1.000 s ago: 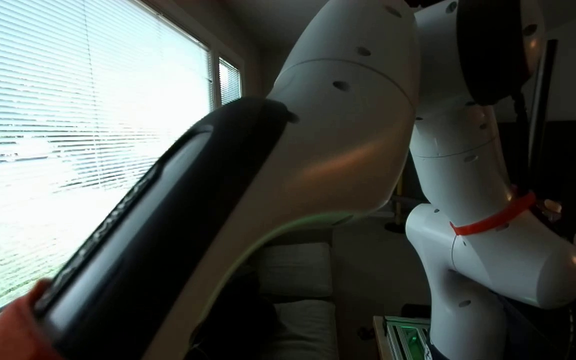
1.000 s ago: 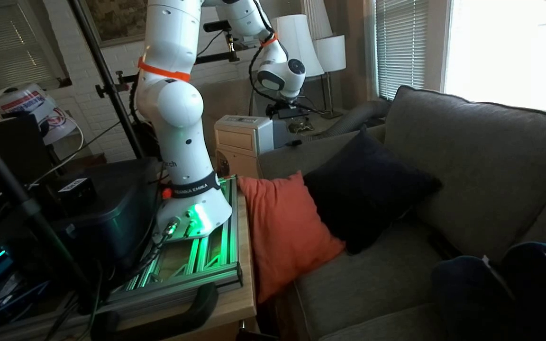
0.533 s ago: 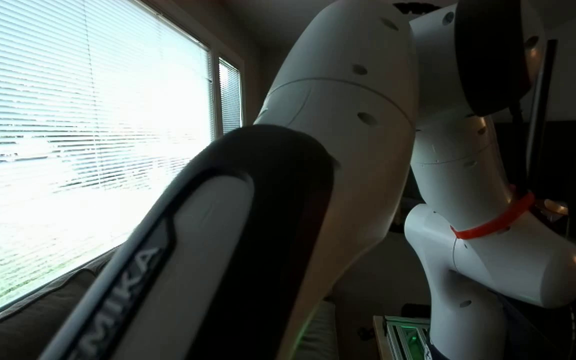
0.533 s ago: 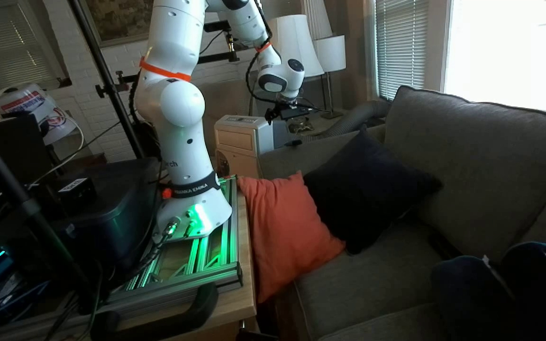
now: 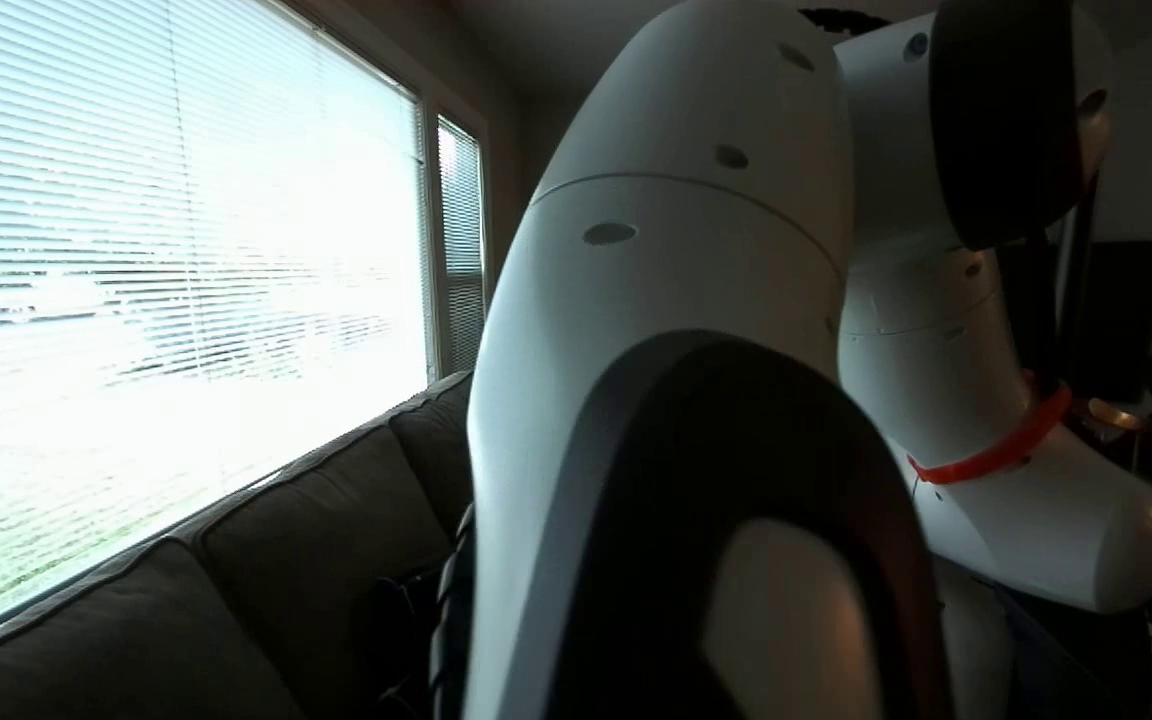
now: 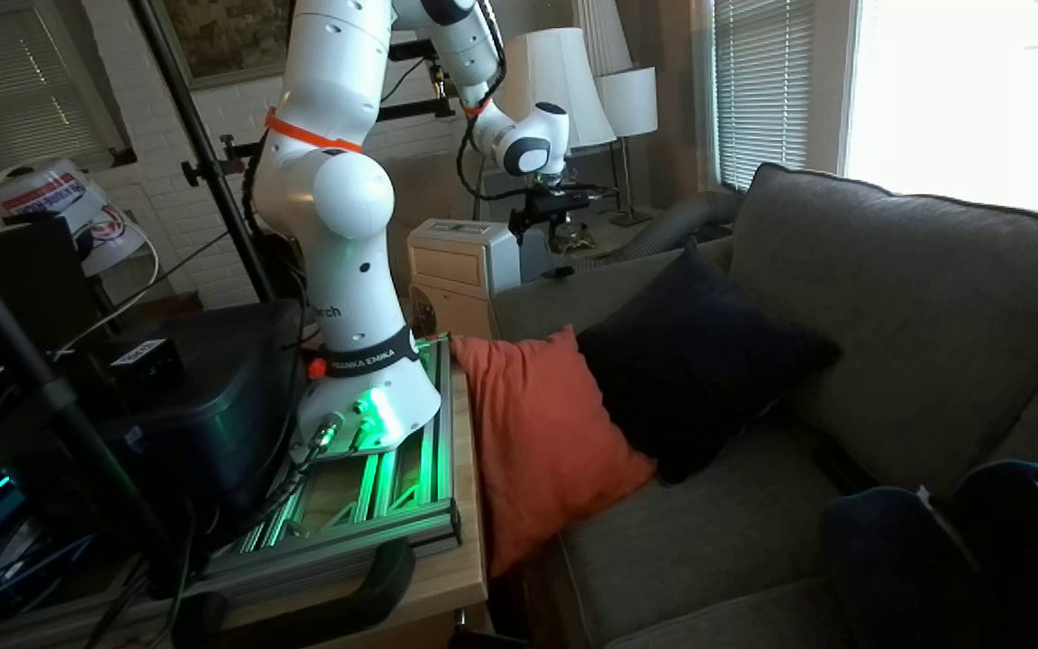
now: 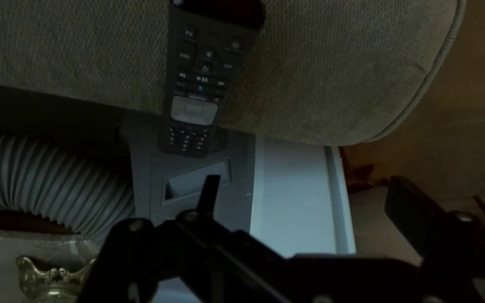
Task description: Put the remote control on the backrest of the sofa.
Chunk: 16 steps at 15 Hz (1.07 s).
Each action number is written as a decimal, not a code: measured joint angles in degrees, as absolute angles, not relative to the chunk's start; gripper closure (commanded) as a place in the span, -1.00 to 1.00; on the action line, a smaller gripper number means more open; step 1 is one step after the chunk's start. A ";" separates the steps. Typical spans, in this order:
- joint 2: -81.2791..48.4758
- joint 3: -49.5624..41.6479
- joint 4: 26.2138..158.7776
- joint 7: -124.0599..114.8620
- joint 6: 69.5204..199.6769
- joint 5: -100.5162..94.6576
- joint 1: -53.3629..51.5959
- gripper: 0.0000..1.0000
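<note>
The dark remote control [image 7: 198, 80] lies on the sofa's armrest [image 7: 331, 75] in the wrist view, its keypad end jutting past the armrest edge. It shows small and dark on the armrest in an exterior view [image 6: 559, 271]. My gripper [image 7: 305, 185] is open and empty, its fingers wide apart. It hangs beyond the armrest, with the remote ahead and to the left of the fingers in the wrist view. The gripper also shows in an exterior view [image 6: 544, 225], above the armrest end. The sofa [image 6: 708, 559] has a grey backrest [image 6: 915, 297], also seen in an exterior view [image 5: 316, 540].
An orange pillow [image 6: 546, 433] and a dark pillow [image 6: 699, 351] lean near the armrest. A boxy appliance [image 6: 451, 257] stands past the armrest, with a grey ribbed hose [image 7: 49, 181] beside it. Dark bulky items [image 6: 960, 541] lie on the seat. Lamps [image 6: 564, 86] stand behind.
My forearm and wrist have turned, and the gripper has rotated above the armrest end. The forearm has swung right in an exterior view, uncovering the backrest. The remote has not moved.
</note>
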<state>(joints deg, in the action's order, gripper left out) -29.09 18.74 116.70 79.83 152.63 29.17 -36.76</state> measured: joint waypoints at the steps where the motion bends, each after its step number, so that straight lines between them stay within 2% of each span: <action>1: -29.17 18.61 116.32 75.45 152.63 25.14 -36.97 -1.00; 8: -30.41 19.95 113.61 51.37 152.23 5.62 -37.00 -1.00; 16: -30.99 23.98 112.67 48.03 152.50 -0.47 -34.20 -1.00</action>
